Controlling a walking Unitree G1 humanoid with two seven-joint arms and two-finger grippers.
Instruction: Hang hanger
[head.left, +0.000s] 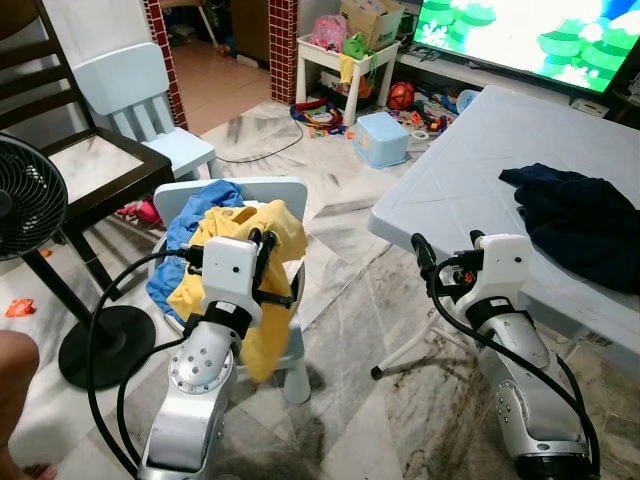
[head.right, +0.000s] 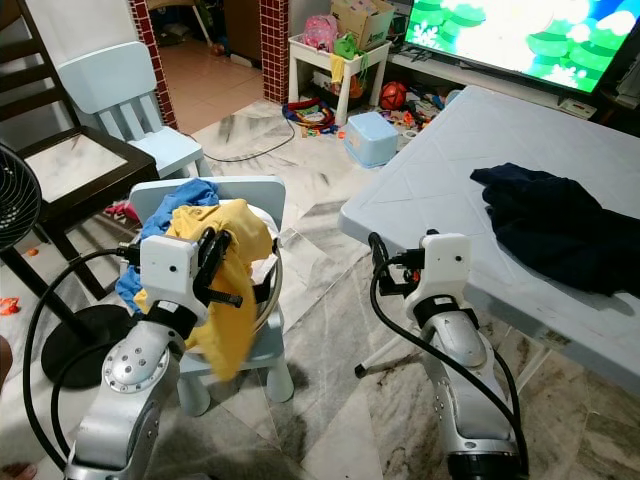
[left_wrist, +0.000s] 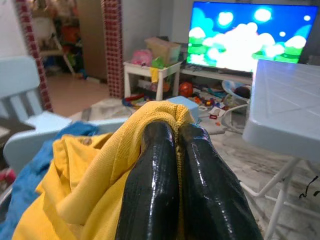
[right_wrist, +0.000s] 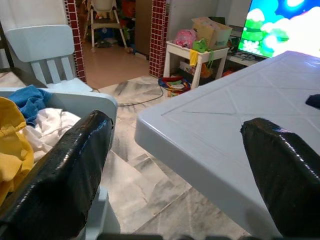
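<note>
Two silver arms reach out in front. On the left, the left gripper (head.left: 268, 238) has its two black fingers (left_wrist: 160, 180) pressed tight together on a fold of the yellow shirt (head.left: 262, 228) and lifts it a little. That shirt hangs down from a pile of clothes on a small light blue chair (head.left: 262, 190), with a blue cloth (head.left: 192, 215) and a white cloth (right_wrist: 50, 122) in the same pile. I cannot make out a hanger anywhere.

On the right, the right gripper (head.left: 447, 245) has its fingers wide apart and holds nothing. It floats just by the corner of the pale blue table (head.left: 470, 150). A dark cloth (head.left: 580, 215) lies on that table, well apart from the gripper.

A black fan (head.left: 30, 200) stands on the far left, next to a dark wooden chair (head.left: 95, 165). Toys lie on the floor farther back, near a bright TV (head.left: 525, 35).
</note>
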